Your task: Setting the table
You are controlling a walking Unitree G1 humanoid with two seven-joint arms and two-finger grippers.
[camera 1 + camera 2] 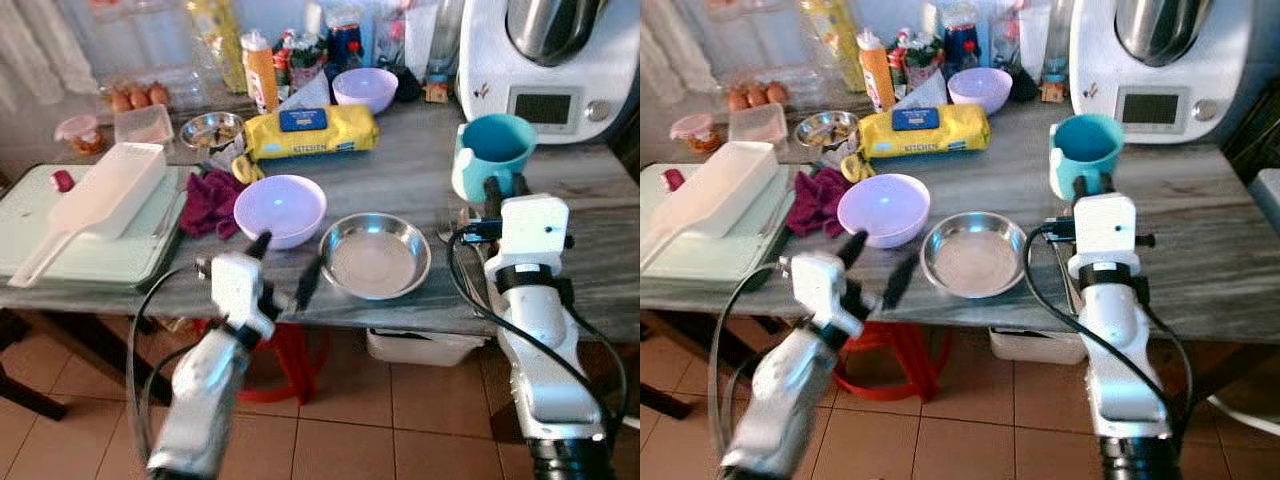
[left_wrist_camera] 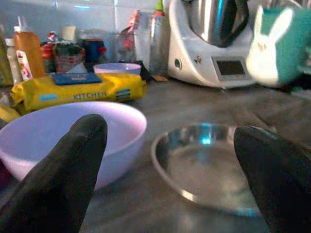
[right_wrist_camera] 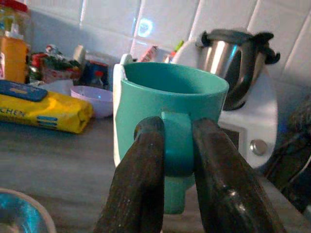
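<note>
1. Right pincer point(image 3: 167, 160) is pinching the handle of the teal mug point(image 1: 494, 152); both fingers point(image 3: 141, 174) are clamping either side of the handle.
2. Mug is being held upright above the grey bench point(image 1: 400, 180), right of the steel bowl point(image 1: 376, 255) and just in front of the white kitchen machine point(image 1: 550, 70).
3. Mug is showing a white bunny figure on its side in the left wrist view.
4. Left pincer point(image 1: 285, 265) is hovering at the bench's front edge, just left of the steel bowl, fingers spread wide, gripping nothing.
5. Lilac bowl point(image 1: 280, 208) is sitting just left of the steel bowl, rims close; cannot tell if touching.
6. Maroon cloth point(image 1: 210, 200) is lying left of the lilac bowl.
7. Yellow wipes pack point(image 1: 310, 132) is lying behind the steel bowl; second lilac bowl point(image 1: 365, 88) is sitting further back behind it.
8. Pale green tray point(image 1: 60, 260) is lying far left of the steel bowl, carrying a long white lidded container point(image 1: 110, 190).
</note>
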